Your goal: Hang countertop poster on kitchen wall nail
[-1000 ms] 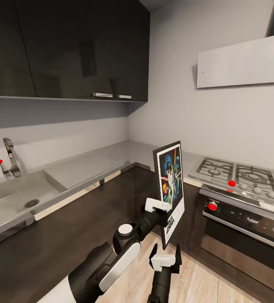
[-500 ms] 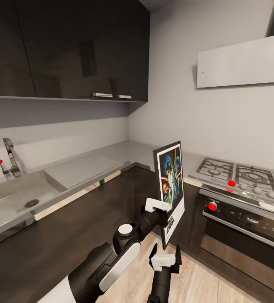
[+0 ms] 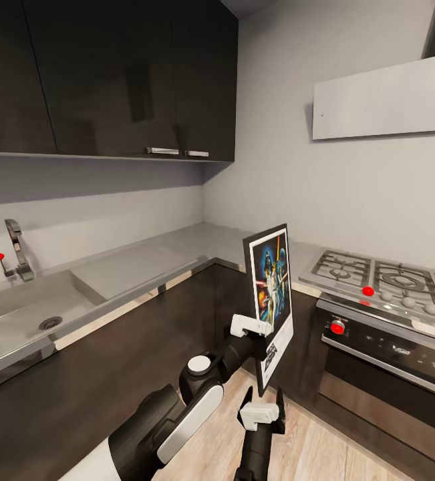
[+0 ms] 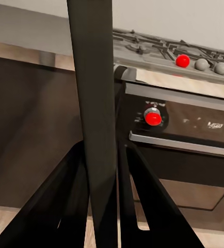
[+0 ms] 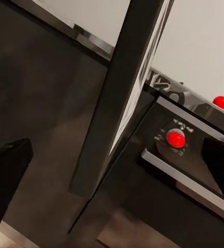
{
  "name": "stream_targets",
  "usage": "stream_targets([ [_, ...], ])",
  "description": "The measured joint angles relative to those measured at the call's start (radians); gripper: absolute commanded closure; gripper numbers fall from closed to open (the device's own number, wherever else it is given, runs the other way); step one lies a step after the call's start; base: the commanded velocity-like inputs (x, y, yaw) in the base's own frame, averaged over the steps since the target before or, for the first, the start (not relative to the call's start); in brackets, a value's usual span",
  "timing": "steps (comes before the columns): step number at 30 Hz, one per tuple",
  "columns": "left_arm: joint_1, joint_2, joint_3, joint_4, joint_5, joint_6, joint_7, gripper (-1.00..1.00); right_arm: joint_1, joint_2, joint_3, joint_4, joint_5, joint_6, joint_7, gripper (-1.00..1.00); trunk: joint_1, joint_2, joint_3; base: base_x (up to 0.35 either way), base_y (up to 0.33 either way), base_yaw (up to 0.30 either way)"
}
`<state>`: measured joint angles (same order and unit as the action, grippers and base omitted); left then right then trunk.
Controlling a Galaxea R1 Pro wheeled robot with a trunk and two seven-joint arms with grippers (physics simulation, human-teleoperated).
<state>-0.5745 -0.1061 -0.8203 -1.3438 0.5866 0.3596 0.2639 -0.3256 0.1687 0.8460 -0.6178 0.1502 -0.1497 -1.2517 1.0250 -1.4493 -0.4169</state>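
Now holding the poster (image 3: 270,294) upright in the left claw (image 3: 256,329), clear of the worktop (image 3: 143,257) and out in front of its corner, above the floor (image 3: 324,441). Gripping by the poster's long edge, fingers (image 4: 143,206) clamped on either side of the thin frame (image 4: 96,103), probably keeping it vertical and face-out for hanging flat against a wall. Hovering the right claw (image 3: 262,411) just below the poster's bottom corner, fingers spread and touching nothing, perhaps ready to steady it. Facing the oven (image 3: 384,361) and hob (image 3: 377,274); no nail discernible. Likely needing a turn toward a wall nail next, and watching for the poster swinging.
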Motion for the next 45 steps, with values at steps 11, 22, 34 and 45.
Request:
stream_targets([
  [11,-0.001,0.000,0.001,0.000,0.000,0.000,-0.001,1.00,0.000,0.000,0.001,0.000,0.002,0.003,0.001,1.00,0.000,0.000,0.000,0.000,0.000,0.000],
  [22,-0.001,0.000,0.002,0.001,0.000,-0.001,-0.002,1.00,0.000,0.000,0.001,-0.001,0.001,0.003,0.002,1.00,0.000,0.000,0.000,0.000,0.000,0.000],
  [34,0.000,-0.002,0.001,0.003,0.006,0.003,0.000,-1.00,0.000,0.000,0.000,-0.001,0.000,0.001,-0.001,1.00,0.000,0.000,0.000,0.000,0.000,0.000],
  [45,0.000,0.038,0.001,-0.016,0.007,0.002,-0.003,-1.00,0.000,0.000,0.000,-0.001,0.000,0.002,-0.002,1.00,0.000,0.000,0.000,0.000,0.000,0.000],
])
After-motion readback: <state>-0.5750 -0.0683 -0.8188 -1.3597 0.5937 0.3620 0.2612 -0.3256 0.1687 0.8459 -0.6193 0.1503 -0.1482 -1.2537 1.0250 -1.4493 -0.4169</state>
